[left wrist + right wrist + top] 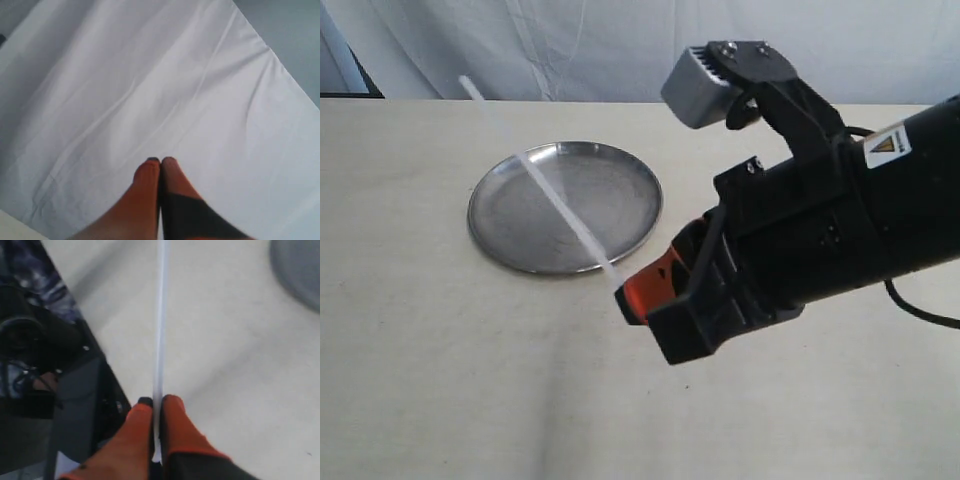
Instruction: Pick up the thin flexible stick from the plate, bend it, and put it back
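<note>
The thin flexible stick is a whitish translucent strip held straight and slanting in the air over the plate, from my gripper up to the far left. My right gripper is shut on its near end, just off the plate's near right rim. In the right wrist view the stick runs straight out from between the orange fingers of the right gripper, with the plate's edge in one corner. My left gripper is shut on nothing and faces a white cloth; it is out of the exterior view.
The beige table stretches around the plate. A white curtain hangs behind the table's far edge. The bulky black right arm with its grey camera fills the right side. Dark equipment shows beside the table in the right wrist view.
</note>
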### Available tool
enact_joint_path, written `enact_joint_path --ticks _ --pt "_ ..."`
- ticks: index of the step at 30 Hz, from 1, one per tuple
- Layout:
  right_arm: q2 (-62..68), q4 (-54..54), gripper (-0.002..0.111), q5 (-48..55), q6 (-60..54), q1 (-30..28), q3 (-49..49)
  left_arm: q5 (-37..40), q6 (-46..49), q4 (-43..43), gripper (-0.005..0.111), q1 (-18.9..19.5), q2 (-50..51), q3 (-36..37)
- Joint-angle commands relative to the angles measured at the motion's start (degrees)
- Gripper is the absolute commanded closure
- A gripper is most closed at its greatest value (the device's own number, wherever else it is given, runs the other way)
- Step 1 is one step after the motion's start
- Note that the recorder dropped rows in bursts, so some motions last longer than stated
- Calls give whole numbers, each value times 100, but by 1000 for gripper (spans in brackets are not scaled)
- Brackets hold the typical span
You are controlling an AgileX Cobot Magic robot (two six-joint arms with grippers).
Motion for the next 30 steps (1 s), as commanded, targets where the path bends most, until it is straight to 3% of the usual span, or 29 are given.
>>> enact_joint_path --ticks 1,3,8,15,20,23,26,30 --pt "-16 1402 109 235 -1296 -1 30 -1051 -1614 3258 107 9 117 -290" --pt "7 1729 109 137 -1557 -1 30 -1674 -1603 3719 107 9 342 -399" --pt "178 1789 109 163 -1697 -1 30 -2214 -1628 3749 107 9 753 -662" --pt "272 2175 109 100 -2244 -1 30 -1232 -1641 4128 107 -2 1333 -1685" --pt "272 2393 109 -246 -2521 -1 30 -925 -1677 4806 107 -2 2142 -1744" --pt "272 2394 109 -436 -2596 -1 30 -828 -3217 5183 107 -2 2730 -1744" --pt "272 2394 109 -463 -2596 -1 30 -1375 -5189 6254 107 -2 3384 -1744" --pt "356 2374 109 -481 -2562 -1 30 -3253 -5229 5844 107 -2 4240 -1744"
